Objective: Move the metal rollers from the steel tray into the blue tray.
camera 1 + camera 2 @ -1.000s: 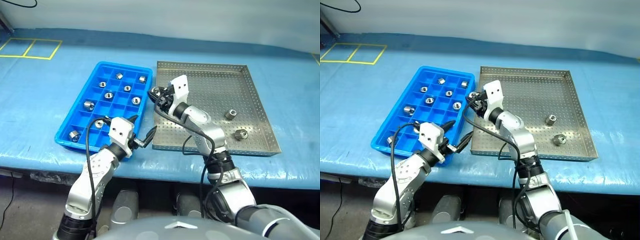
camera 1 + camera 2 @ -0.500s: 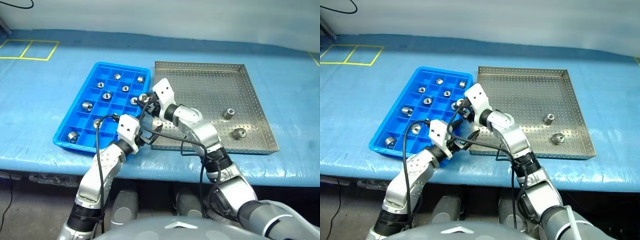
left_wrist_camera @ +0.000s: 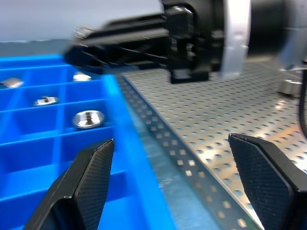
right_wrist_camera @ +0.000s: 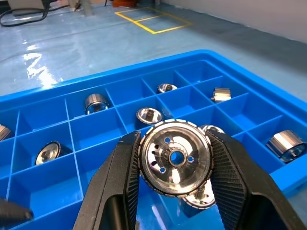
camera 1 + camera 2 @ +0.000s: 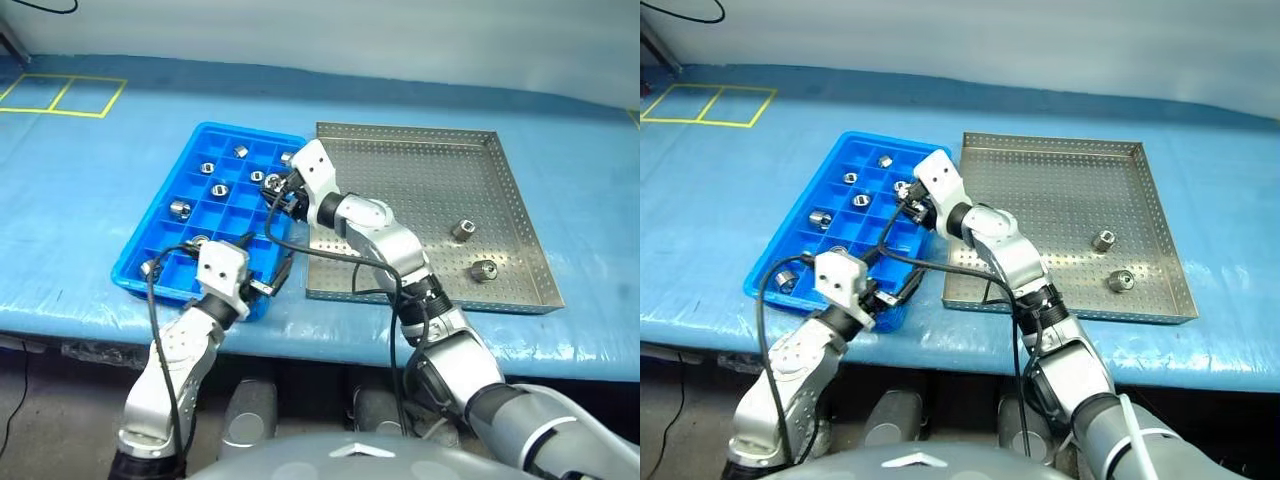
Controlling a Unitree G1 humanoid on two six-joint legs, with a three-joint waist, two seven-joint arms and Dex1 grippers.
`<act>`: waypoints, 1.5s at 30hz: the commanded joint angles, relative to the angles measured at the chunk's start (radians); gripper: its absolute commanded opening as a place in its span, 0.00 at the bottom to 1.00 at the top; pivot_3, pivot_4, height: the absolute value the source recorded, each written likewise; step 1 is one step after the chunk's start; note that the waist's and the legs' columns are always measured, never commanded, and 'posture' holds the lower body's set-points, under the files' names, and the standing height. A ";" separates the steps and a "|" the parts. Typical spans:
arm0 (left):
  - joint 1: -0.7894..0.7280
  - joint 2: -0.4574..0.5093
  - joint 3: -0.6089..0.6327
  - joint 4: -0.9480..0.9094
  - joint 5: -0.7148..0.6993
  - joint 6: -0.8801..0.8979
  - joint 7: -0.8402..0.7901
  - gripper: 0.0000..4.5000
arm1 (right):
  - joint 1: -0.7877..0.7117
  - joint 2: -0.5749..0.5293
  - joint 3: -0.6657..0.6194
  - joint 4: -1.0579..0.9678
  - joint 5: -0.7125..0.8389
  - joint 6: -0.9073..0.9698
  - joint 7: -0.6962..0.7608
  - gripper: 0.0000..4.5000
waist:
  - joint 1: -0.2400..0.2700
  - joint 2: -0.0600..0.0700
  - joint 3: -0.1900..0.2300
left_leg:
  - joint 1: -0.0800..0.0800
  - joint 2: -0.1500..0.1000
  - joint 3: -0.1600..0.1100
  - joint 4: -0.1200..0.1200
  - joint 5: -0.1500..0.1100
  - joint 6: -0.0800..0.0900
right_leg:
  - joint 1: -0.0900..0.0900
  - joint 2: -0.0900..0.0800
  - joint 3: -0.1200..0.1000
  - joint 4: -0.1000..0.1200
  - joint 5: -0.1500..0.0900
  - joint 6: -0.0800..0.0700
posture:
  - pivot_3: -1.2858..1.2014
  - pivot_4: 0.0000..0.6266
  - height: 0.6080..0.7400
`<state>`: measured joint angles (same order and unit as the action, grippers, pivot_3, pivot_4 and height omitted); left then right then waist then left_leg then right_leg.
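I see my right gripper clamped on a roller over the blue tray; left gripper spread apart.

The blue tray is lying left of the steel tray, their long sides just beside each other. Metal rollers are sitting in its square compartments: one at nine o'clock, one up at twelve, others near the middle. One roller is hanging over the blue grid, pinched face-on (a shiny ribbed disc with a central hole). Over on the perforated steel floor, two rollers are waiting at about four o'clock, one upright, one nearer the front rim.
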<state>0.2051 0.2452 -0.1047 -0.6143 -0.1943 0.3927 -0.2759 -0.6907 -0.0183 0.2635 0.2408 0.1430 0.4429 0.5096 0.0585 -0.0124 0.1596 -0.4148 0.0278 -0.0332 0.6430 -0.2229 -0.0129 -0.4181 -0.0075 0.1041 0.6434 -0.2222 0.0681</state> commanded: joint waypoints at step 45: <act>0.146 -0.135 -0.020 -0.059 0.132 -0.164 0.189 0.93 | -0.089 -0.077 -0.078 0.061 0.028 0.089 0.180 0.38 | 0.373 -0.001 0.000 | -0.024 0.001 0.001 0.002 -0.001 -0.008 | -0.026 0.001 -0.004 0.000 0.006 0.001 | 0.72 0.24 1.00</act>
<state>0.3576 0.1088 -0.1184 -0.6629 -0.0763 0.2341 -0.0854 -0.7766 -0.0904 0.2043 0.3471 0.1480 0.5341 0.6785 0.4315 -0.0132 0.1598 -0.4396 0.0290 -0.0322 0.6458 -0.2238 -0.0205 -0.4440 -0.0062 0.0996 0.6433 -0.2163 0.0691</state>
